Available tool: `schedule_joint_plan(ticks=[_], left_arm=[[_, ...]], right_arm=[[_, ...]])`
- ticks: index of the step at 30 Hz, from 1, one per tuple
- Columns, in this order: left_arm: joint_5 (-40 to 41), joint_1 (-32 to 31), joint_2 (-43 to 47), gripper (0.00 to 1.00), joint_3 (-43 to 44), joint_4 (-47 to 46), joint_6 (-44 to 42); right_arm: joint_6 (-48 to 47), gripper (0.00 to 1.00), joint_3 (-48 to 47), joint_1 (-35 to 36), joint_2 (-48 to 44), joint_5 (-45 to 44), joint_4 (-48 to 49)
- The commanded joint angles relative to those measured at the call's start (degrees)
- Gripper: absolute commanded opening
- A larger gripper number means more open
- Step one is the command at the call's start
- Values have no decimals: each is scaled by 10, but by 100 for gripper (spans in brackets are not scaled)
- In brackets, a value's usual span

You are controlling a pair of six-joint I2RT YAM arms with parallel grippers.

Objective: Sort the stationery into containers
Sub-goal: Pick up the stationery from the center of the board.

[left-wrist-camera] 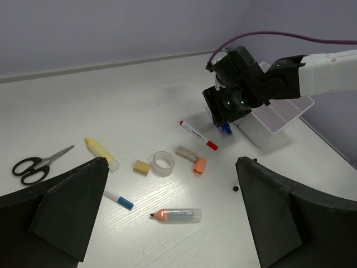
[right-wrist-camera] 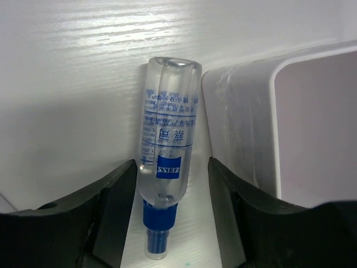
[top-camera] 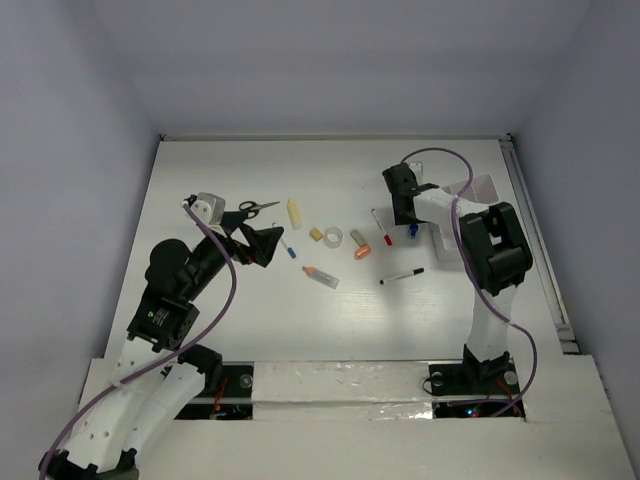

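My right gripper [right-wrist-camera: 172, 192] is open, with a finger on each side of a small clear bottle [right-wrist-camera: 167, 123] with a blue cap, which lies flat against the outer wall of the white container [right-wrist-camera: 240, 123]. In the top view this gripper [top-camera: 408, 222] is at the container's [top-camera: 483, 186] left side. My left gripper [top-camera: 262, 243] is open and empty above the table. Spread between the arms are scissors [top-camera: 255, 209], a cream stick [top-camera: 294, 212], an eraser [top-camera: 316, 234], a tape roll [top-camera: 333, 238], an orange cap [top-camera: 362, 252], a red-capped pen [top-camera: 381, 227], a black marker [top-camera: 402, 275], an orange-tipped crayon [top-camera: 321, 276] and a blue-tipped pen [top-camera: 288, 248].
A grey block [top-camera: 358, 237] lies by the orange cap. The right arm [top-camera: 490, 250] covers most of the container. In the left wrist view, the crayon [left-wrist-camera: 175, 215] lies between my left fingers and the tape roll [left-wrist-camera: 163, 162] beyond it. Walls enclose the table.
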State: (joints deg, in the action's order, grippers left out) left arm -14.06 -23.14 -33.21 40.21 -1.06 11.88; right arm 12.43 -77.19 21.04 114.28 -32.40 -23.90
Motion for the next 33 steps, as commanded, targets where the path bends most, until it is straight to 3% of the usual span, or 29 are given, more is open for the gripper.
schedule_joint_plan(ticks=[1,4,7,10,17,20,24,33], left_arm=[[1,2,0,99,8,-39,9],[1,2,-5,99,9,-35,10],[0,2,-15,99,11,-34,15],[-4,2,-26,99,16,-34,24],[-12,2,-95,93,51,-33,66],[-1,2,-121,87,76,-17,92],[-17,2,-141,84,69,-60,177],[-109,2,-236,79,36,-204,316]], right_arm=[[8,56,6,-8,17,20,-4],[7,24,5,-8,17,23,-5],[6,10,17,-8,6,33,3],[-2,2,27,-8,-29,50,14],[-50,1,39,78,-178,117,25],[-59,1,65,102,-258,269,46],[-55,2,132,116,-353,485,118],[-64,1,185,121,-437,650,153]])
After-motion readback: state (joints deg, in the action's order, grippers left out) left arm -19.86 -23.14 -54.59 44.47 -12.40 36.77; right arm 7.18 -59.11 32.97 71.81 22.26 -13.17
